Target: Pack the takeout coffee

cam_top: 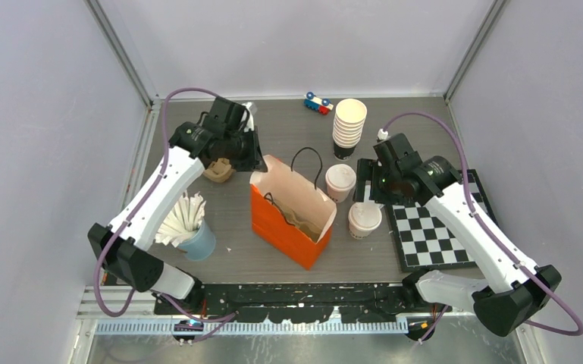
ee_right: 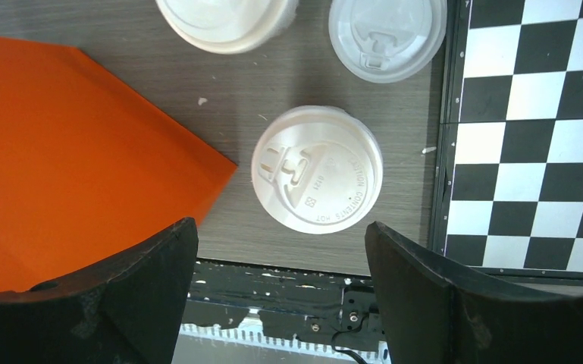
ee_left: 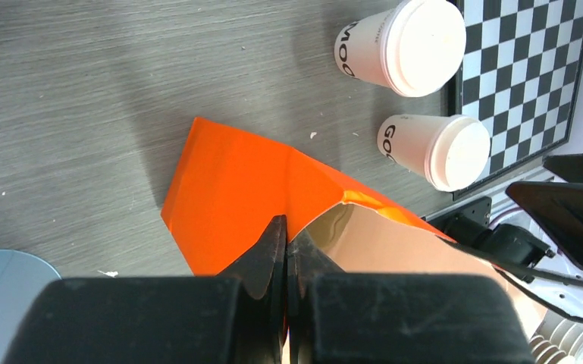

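Landmark = orange bag (cam_top: 292, 220), standing upright and open-mouthed mid-desk.

Left pincer (ee_left: 286, 250) was pressed together at the bag's far-left top corner. The wrist view showed the rim running right into the fingertips, so it looked pinched on the paper, probably to hold the mouth open. The left arm reached forward from its base with the wrist angled in toward the bag. It was not positioned for either cup.

There were two lidded coffees, both upright on the desk right of the bag, neither packed yet. The near cup (ee_right: 317, 168) stood just beside the bag's right end, against the chessboard (cam_top: 440, 235) edge. The far cup (cam_top: 340, 182) was a little behind it, also close to the bag.

Right pincer (cam_top: 364, 189) was spread wide, holding nothing, pointing down at a tilt above the near cup. In its wrist view the lid sat centred between the two fingers, slightly ahead of the tips. The cup's long axis was vertical, roughly in line with the approach, so the fingers would straddle it side-on. The right arm was clearly the nearer one, elbow high and forearm reaching in from the right.

My read: next is a straight drop and close on the near cup. The gap to the bag wall is narrow on the left finger's side, so the finger could snag the paper.
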You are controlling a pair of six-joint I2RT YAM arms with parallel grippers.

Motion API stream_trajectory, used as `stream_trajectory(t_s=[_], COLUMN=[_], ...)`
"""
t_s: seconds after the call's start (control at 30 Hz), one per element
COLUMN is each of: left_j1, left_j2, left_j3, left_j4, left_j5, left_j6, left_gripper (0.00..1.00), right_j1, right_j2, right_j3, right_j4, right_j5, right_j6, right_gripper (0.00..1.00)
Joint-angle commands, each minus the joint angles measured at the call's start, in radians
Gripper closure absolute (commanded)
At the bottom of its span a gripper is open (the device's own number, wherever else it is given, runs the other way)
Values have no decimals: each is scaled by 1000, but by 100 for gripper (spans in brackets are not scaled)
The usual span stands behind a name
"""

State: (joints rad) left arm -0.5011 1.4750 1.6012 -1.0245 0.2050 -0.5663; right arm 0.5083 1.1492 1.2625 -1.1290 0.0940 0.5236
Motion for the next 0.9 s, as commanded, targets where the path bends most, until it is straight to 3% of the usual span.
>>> stream_trajectory(t_s=[0.0,0.17,0.5,0.7,0.87], left_j1=[3,4,4,4,4], left_j2=[-118,-186,-153,-157,-150], left_j3=[-68,-147,-71,-58,4], left_j4=[154,251,119,84,20], left_j5=[-61,-91,-170,-146,-146], left_j6=[-75,-166,-185,-214,-143], left_gripper=[100,100,99,70,48], right_j1=[-4,-6,-11,-12,-16], right_j2=[-33,-38,18,53,77], right_j3=[-67,-122,-156,-186,-187], right_j4=[42,65,150,198,198], right_j5=[7,46,23,8,22], right_j6=[-12,-32,-114,-160,-196], right_gripper=[15,13,10,10,10])
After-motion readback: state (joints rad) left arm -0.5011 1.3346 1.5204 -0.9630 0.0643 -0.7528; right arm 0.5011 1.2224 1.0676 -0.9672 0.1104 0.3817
